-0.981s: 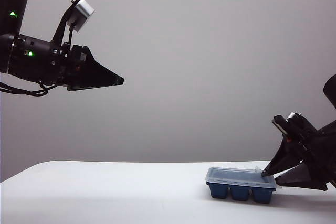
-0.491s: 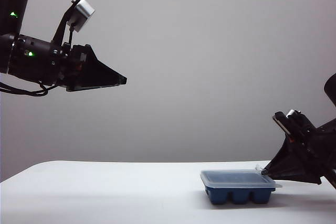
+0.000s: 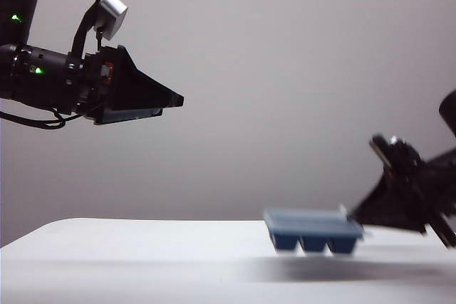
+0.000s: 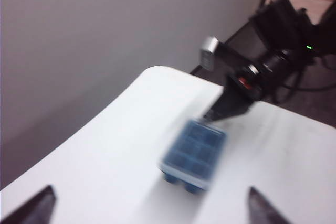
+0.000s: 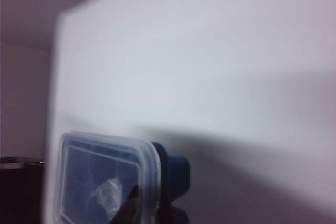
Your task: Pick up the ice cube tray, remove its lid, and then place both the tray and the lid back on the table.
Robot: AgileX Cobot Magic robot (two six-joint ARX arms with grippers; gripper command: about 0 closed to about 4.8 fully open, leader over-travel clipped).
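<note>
Tray [image 3: 312, 231] lidded, clamped by right pincer [image 3: 354, 216] | left pincer [image 4: 149, 205] spread wide, empty | exterior: tray airborne

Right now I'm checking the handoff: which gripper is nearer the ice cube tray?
Right. The right gripper is shut on the ice cube tray's end, holding it just above the table. The left gripper hangs open, high and far off.

The thin translucent whitish plastic lid [image 5: 102, 179] is sitting on the small dark blue soft plastic ice cube tray [image 5: 173, 174], which is casting a shadow across the broad white table [image 5: 210, 61].
</note>
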